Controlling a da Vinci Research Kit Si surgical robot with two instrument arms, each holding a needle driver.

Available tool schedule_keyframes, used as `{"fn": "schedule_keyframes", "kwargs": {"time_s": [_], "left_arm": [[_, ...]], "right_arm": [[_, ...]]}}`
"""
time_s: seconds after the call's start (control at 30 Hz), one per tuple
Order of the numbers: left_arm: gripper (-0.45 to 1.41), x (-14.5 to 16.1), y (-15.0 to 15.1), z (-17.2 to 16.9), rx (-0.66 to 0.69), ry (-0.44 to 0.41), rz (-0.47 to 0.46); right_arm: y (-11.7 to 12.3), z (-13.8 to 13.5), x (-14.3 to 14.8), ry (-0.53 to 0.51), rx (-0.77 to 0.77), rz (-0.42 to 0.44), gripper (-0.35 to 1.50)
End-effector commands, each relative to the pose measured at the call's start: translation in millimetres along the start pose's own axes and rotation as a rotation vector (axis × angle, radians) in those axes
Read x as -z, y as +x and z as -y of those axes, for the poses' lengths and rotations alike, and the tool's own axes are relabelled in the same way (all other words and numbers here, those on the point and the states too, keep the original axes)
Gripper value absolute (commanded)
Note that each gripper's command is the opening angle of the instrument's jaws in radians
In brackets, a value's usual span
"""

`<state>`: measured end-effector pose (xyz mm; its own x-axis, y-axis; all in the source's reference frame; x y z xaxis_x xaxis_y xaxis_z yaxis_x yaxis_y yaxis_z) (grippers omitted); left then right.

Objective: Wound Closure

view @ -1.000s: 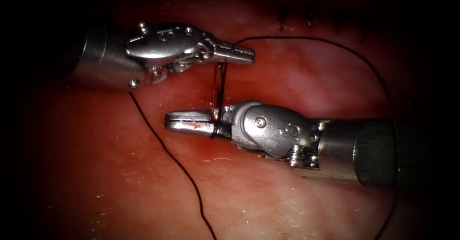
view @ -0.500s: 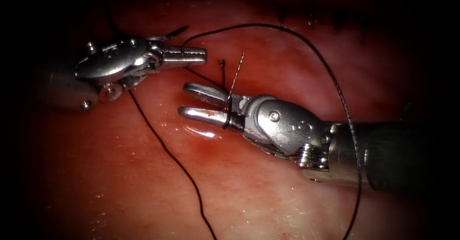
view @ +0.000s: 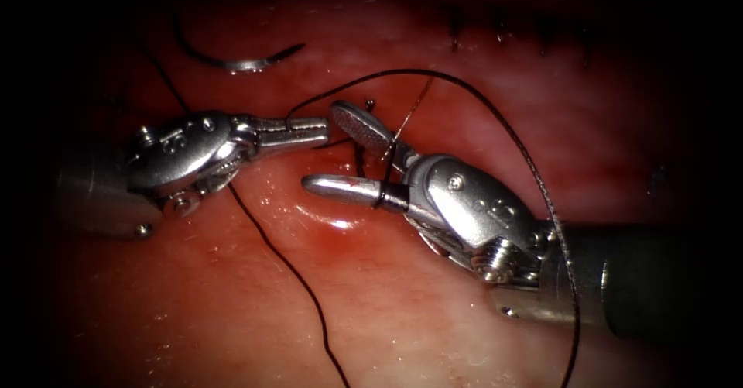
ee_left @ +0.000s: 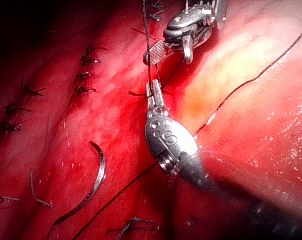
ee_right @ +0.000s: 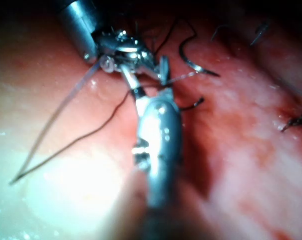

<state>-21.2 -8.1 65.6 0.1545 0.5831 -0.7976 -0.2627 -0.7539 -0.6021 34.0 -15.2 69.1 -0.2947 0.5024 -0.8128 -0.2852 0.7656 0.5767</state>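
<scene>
The left tool (view: 321,131) pinches the thread (view: 495,113); the right tool (view: 333,148) gapes wide, empty (thread looped around it). The curved steel needle (view: 244,64) lies free on the glossy tissue (view: 232,310) — stitches (ee_left: 83,75) appear in the left wrist view.

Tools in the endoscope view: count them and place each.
2. The left tool reaches in from the left, jaws shut on the thread. The right tool reaches in from the right, jaws open, thread looped around one.
</scene>
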Motion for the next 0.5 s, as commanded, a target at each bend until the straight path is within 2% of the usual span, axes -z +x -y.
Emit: {"fn": "schedule_keyframes", "kwargs": {"time_s": [0.03,0.07,0.27,0.3,0.33,0.4,0.5], "left_arm": [[-0.45,-0.5,-0.7,0.0,-0.019,-0.003,-0.008],[-0.45,-0.5,-0.8,0.0,-0.043,-0.009,-0.016],[-0.45,-0.7,-0.8,0.2,-0.150,-0.019,-0.025],[-0.45,-0.7,-0.8,0.2,-0.150,-0.019,-0.025],[-0.45,-0.8,-1.2,0.4,-0.207,-0.017,-0.027],[-0.45,-1.1,-1.9,0.2,-0.274,-0.016,0.009],[-0.45,-1.7,-2.5,0.0,-0.330,-0.016,0.068]], "right_arm": [[-0.9,-0.1,-0.4,-0.022,-0.022,0.015,0.41],[-1.3,-0.4,-0.3,-0.051,-0.046,0.040,0.29],[-3.9,-1.8,1.1,-0.204,-0.161,0.114,0.04],[-3.9,-1.8,1.1,-0.204,-0.161,0.114,0.04],[-4.7,-2.7,1.7,-0.263,-0.196,0.117,0.04],[-5.1,-3.0,1.8,-0.316,-0.232,0.125,0.12],[-5.1,-2.9,1.4,-0.327,-0.244,0.133,0.24]]}}
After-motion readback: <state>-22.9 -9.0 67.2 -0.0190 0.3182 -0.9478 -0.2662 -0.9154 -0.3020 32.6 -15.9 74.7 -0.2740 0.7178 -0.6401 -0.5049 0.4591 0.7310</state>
